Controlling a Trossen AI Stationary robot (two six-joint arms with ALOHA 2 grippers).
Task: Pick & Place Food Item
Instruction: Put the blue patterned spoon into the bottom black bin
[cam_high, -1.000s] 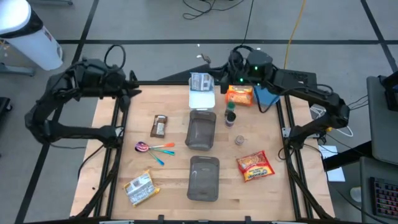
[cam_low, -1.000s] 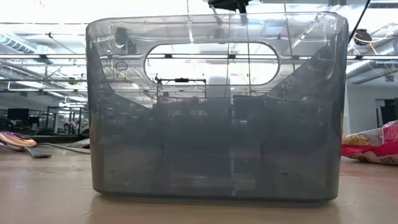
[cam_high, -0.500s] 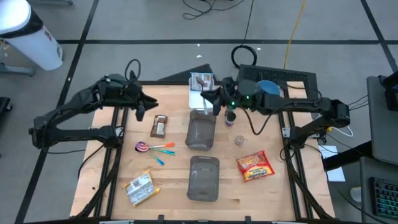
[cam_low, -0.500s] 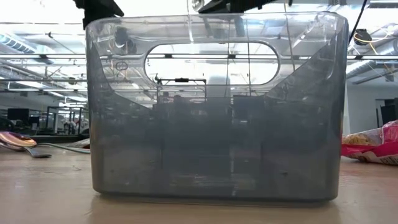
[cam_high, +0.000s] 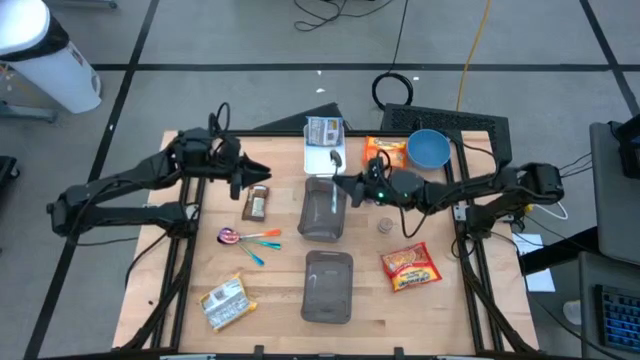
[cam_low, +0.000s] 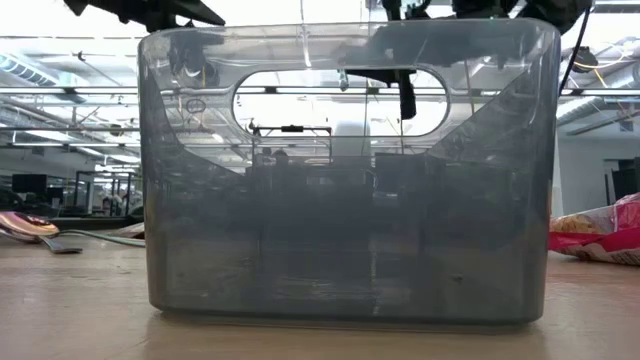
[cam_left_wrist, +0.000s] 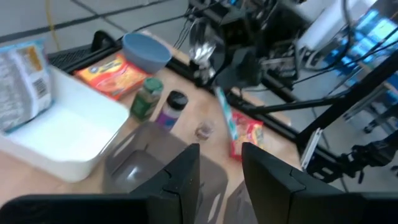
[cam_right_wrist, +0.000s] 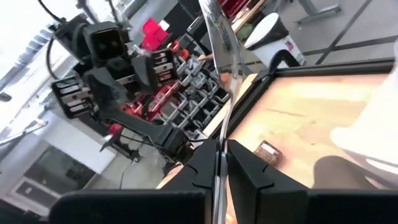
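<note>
My right gripper (cam_high: 345, 188) is shut on a spoon (cam_left_wrist: 225, 115) that has a silver bowl and a teal handle. It hangs over the far clear bin (cam_high: 322, 210). My left gripper (cam_high: 243, 178) stands open with nothing between its fingers (cam_left_wrist: 186, 180), above the table's far left, just beyond a chocolate bar (cam_high: 257, 202). Other food lies flat on the wood: an orange packet (cam_high: 385, 152), a red snack bag (cam_high: 410, 267) and a silver packet (cam_high: 225, 303). Another packet (cam_high: 322, 130) rests in the white tray (cam_high: 318, 162). My right gripper pinches the spoon between its two fingers at the thin neck (cam_right_wrist: 219, 138), between the bowl and the teal handle. The fingers reach in about level from the table's right side and lie across the spoon. The spoon stands steeply, bowl (cam_left_wrist: 200, 53) up and handle hanging below, clear of the bin.
A second clear bin (cam_high: 328, 285) stands nearer the front and fills the low view. Coloured spoons (cam_high: 248, 238) lie at the left. Small bottles (cam_left_wrist: 163, 102), a little jar (cam_high: 385, 226) and a blue bowl (cam_high: 430, 150) stand at the far right.
Both arms have come down and in toward the table's middle. My right gripper has swung from behind the white tray, over it, to above the far bin, rolling as it went. My left gripper has gone from the far left corner toward the chocolate bar.
</note>
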